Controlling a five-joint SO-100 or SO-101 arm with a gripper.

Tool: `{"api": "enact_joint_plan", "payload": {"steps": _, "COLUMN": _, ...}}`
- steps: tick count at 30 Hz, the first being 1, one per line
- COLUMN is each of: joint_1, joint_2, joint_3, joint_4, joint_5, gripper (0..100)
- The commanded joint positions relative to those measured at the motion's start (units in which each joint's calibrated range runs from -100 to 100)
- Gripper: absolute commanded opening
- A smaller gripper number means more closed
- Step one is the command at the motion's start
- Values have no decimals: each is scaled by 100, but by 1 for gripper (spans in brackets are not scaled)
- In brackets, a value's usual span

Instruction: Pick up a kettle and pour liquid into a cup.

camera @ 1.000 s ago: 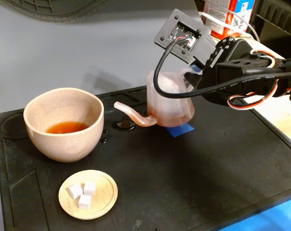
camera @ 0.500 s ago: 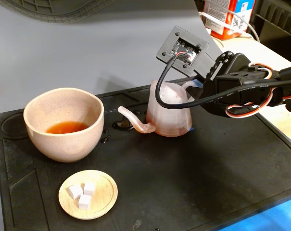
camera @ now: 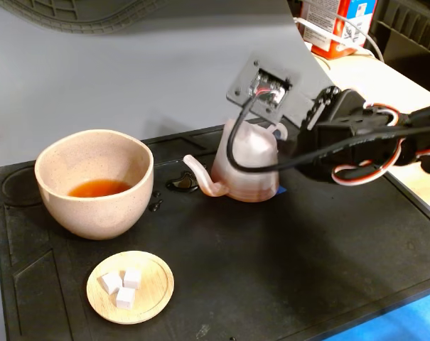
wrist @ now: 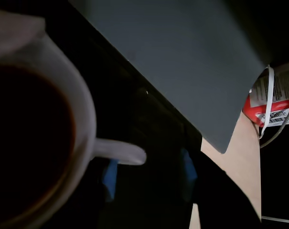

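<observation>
Kettle [camera: 246, 170] standing mid-mat, arm beside it.
My gripper [camera: 289, 145] is partly open; the red carton's [camera: 335, 25] label is unreadable; tea [camera: 99, 188] sits in the cup [camera: 94, 183].

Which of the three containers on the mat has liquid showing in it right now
The large speckled cup at left; reddish-brown liquid pools inside. The wooden dish holds white cubes; the kettle's contents aren't visible.

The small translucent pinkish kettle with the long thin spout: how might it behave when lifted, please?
The small translucent pinkish kettle probably feels light and stiff, being thin ribbed plastic. Its wide base suggests stability on the black mat. The thin spout looks fragile and may dribble; droplets already lie nearby.
</observation>
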Motion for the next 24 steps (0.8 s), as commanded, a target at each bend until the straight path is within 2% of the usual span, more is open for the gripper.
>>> {"api": "enact_joint_plan", "payload": {"steps": 1, "joint_1": -181, "joint_2": -160, "joint_3": -7, "joint_4": -44, "joint_5": 3, "gripper": 16}}
{"api": "enact_joint_plan", "payload": {"steps": 4, "joint_1": -151, "joint_2": -373, "joint_3": 265, "joint_4": -44, "joint_5": -18, "gripper": 16}}
{"api": "enact_joint_plan", "payload": {"steps": 11, "joint_1": 116, "joint_2": -2421, "joint_3": 2606, "joint_4": -44, "joint_5": -34, "gripper": 16}}
{"api": "enact_joint_plan", "payload": {"steps": 16, "joint_1": 116, "joint_2": -5467, "joint_3": 4430, "joint_4": -44, "joint_5": -847, "gripper": 1}}
{"api": "enact_joint_plan", "payload": {"steps": 18, "joint_1": 100, "joint_2": -6303, "joint_3": 4847, "joint_4": -44, "joint_5": -1089, "gripper": 1}}
{"api": "enact_joint_plan", "payload": {"steps": 21, "joint_1": 154, "joint_2": -7754, "joint_3": 5592, "joint_4": -36, "joint_5": -1734, "gripper": 1}}
{"api": "enact_joint_plan", "payload": {"steps": 23, "joint_1": 686, "joint_2": -8342, "joint_3": 5973, "joint_4": -36, "joint_5": -1923, "gripper": 1}}
{"api": "enact_joint_plan", "payload": {"steps": 24, "joint_1": 762, "joint_2": -8624, "joint_3": 6163, "joint_4": -27, "joint_5": -2264, "gripper": 1}}
